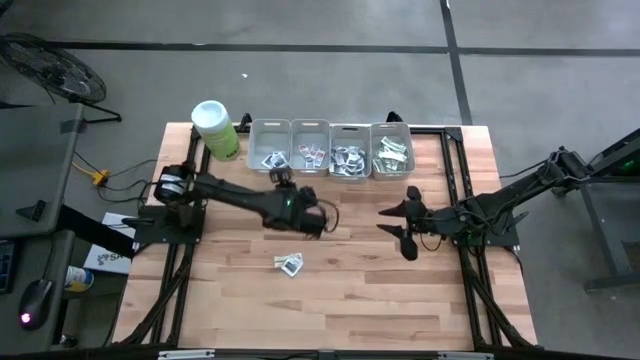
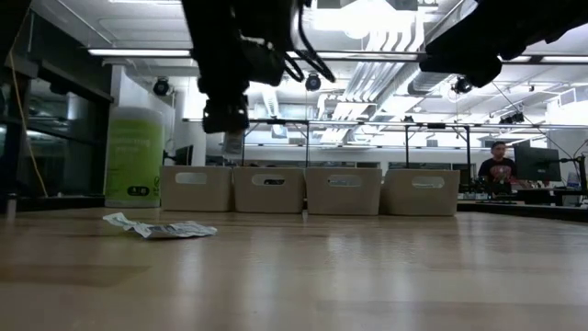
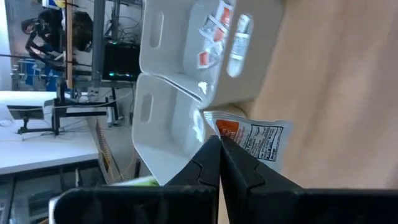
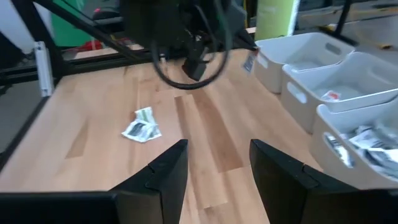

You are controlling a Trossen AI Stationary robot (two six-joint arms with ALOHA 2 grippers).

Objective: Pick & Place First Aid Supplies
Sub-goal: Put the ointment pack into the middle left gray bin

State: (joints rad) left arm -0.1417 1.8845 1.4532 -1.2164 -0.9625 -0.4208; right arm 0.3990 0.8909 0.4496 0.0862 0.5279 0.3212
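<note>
My left gripper (image 1: 281,178) hovers over the table just before the row of grey bins (image 1: 330,148), shut on a white packet (image 3: 255,138) with an orange-red square and dark print. In the low view the packet (image 2: 234,142) hangs under the gripper (image 2: 226,118). A small heap of green-and-white and white packets (image 1: 288,263) lies flat on the wooden table (image 1: 380,300); the heap (image 4: 142,126) also shows in the right wrist view. My right gripper (image 1: 396,228) waits at the right, raised, its fingers (image 4: 163,171) open with nothing between them. My left gripper pinches the packet's near edge (image 3: 222,134) between its two shut fingertips (image 3: 208,158). The fingers slant down toward the table's far side. Most of the packet sticks out past the fingertips, and it hangs clear of the table.
Four grey bins stand side by side along the far edge, each with packets inside (image 1: 349,160). A lime-green canister (image 1: 216,128) with a white lid stands left of them. Black frame rails (image 1: 175,280) run along the table's sides. A person (image 2: 497,165) sits in the room behind.
</note>
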